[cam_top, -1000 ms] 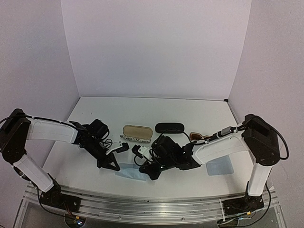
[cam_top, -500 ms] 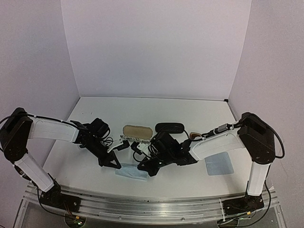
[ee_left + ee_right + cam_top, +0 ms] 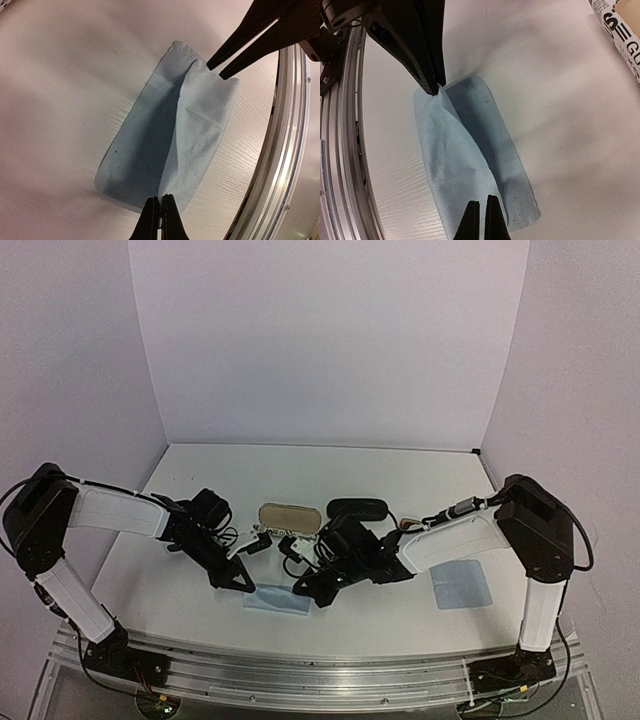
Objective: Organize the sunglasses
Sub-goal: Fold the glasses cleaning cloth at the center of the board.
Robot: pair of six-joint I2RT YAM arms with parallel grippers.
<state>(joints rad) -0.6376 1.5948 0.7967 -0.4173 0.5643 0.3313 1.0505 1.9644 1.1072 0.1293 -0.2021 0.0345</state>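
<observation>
Fold step: left tool (image 3: 161,201) and right tool (image 3: 482,204) each clamp blue cloth (image 3: 145,140); next, probably lay flap flat between them.

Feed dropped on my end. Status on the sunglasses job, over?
Left hand and right hand both shut, each pinching a corner of the pale blue cloth, half folded. The brown sunglasses untouched, partly behind the right arm.

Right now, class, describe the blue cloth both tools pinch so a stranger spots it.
Look midway along the table's near edge. A pale blue cloth lies there, half folded, left tool and right tool pinching opposite ends. Its twin, further right, lies flat.
</observation>
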